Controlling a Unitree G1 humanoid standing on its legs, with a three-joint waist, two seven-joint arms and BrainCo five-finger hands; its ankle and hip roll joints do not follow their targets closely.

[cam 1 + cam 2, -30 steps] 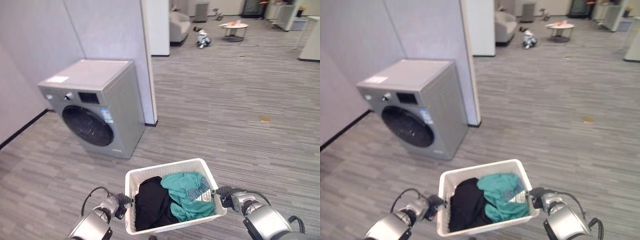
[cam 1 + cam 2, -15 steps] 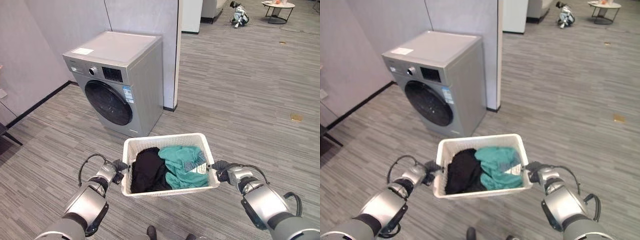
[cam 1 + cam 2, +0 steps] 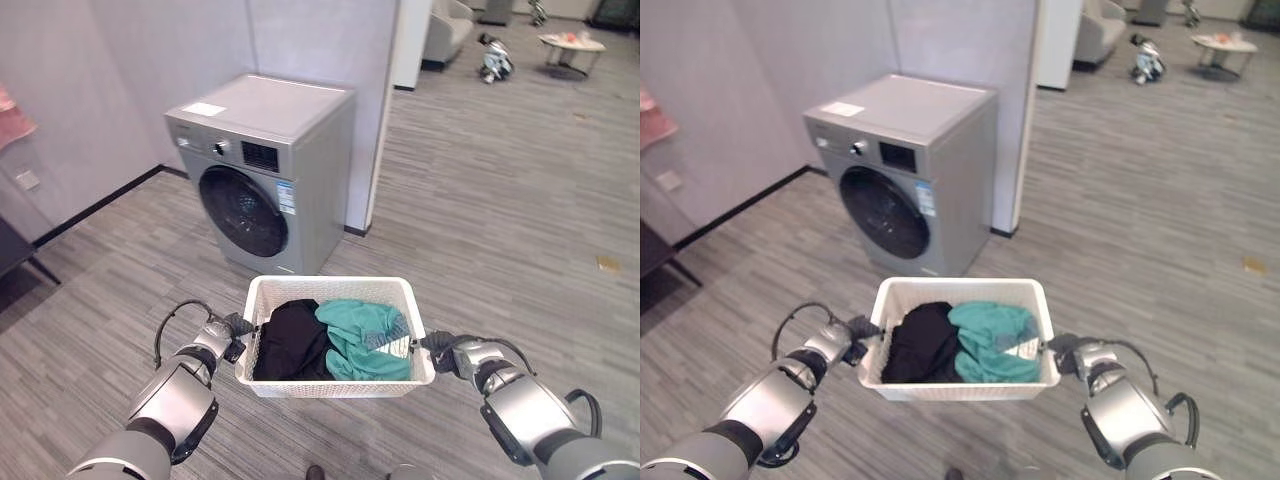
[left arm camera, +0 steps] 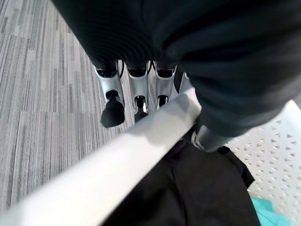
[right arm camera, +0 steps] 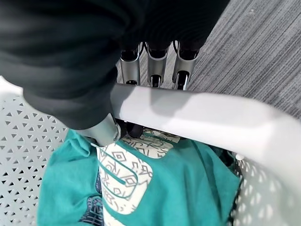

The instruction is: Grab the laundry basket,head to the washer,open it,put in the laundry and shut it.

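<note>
I carry a white perforated laundry basket in front of me, above the floor. A black garment lies in its left half and a teal garment in its right half. My left hand is shut on the basket's left rim, its fingers curled under the rim. On the opposite side my right hand is shut on the right rim. The silver washer stands ahead and slightly left, against the wall, with its dark round door shut.
A white partition wall rises behind the washer. Grey plank floor stretches to the right. Far back stand a sofa, a small round table and a small object on the floor. Dark furniture sits at the left edge.
The camera has shifted: the washer now appears nearer the picture's middle and more of the left wall shows. Both hands still hold the basket by its rims.
</note>
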